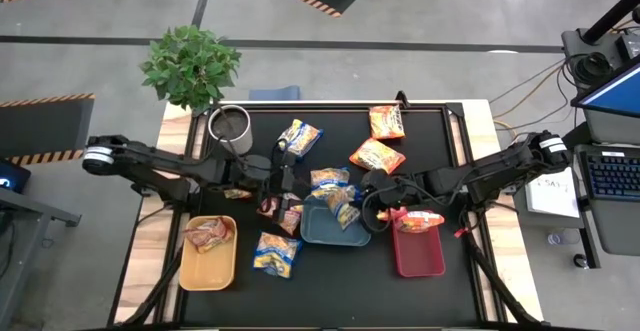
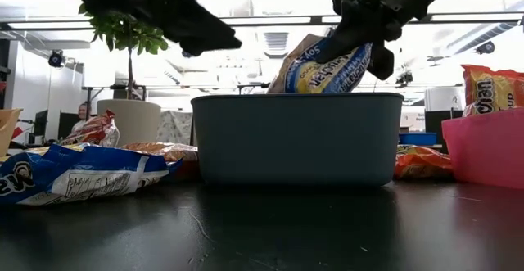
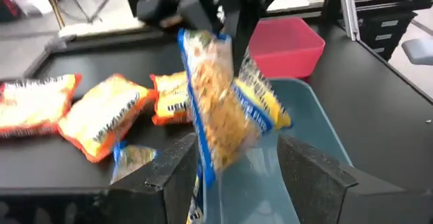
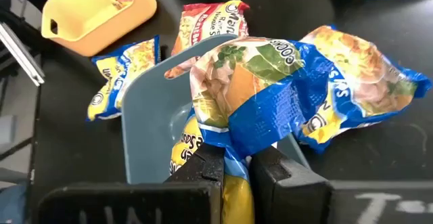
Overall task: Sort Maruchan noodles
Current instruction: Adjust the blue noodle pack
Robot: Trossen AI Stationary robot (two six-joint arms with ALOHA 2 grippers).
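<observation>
One blue packet reads "Maruchan"; right fingers pinch it.

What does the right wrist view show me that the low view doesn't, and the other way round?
Only the right wrist view: the yellow tray with a packet in it. Only the low view: the red tray, the plant, a person behind. Both: the right gripper shut on the blue-and-yellow packet, and the blue tray under that packet.

Bright overhead room light, low view backlit so arms go silhouette; blue packet motion-blurred in left wrist view.
</observation>
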